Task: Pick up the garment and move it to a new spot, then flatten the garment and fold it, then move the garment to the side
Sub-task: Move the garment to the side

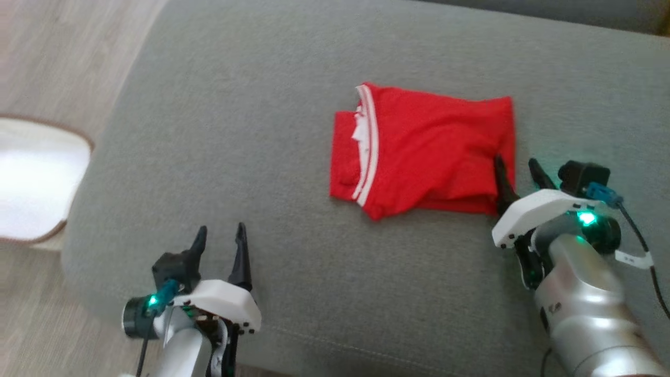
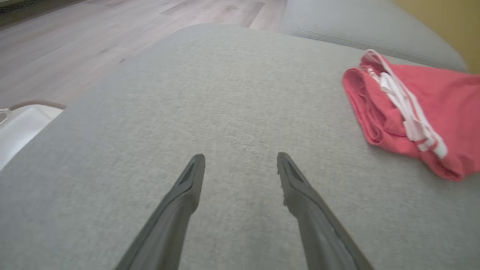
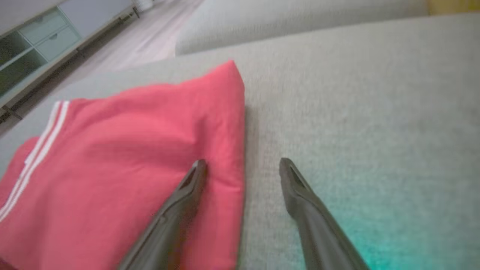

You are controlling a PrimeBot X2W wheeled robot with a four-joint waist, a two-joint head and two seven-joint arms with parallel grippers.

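Note:
The garment (image 1: 424,149) is red with white stripes and lies folded into a rough rectangle on the grey cushion (image 1: 251,120). My right gripper (image 1: 517,166) is open at the garment's right edge, one finger over the red cloth and the other over bare cushion; the right wrist view shows the same straddle of the garment (image 3: 123,161) by my right gripper (image 3: 242,165). My left gripper (image 1: 222,235) is open near the front left, well apart from the garment. In the left wrist view my left gripper (image 2: 240,159) hovers over bare cushion, with the garment (image 2: 412,112) off to the right.
The cushion's rounded left edge drops to a wooden floor (image 1: 57,52). A white, brown-rimmed object (image 1: 31,183) sits on the floor at the left. A second grey cushion (image 3: 300,18) lies behind, and a pale cabinet (image 3: 33,41) stands across the floor.

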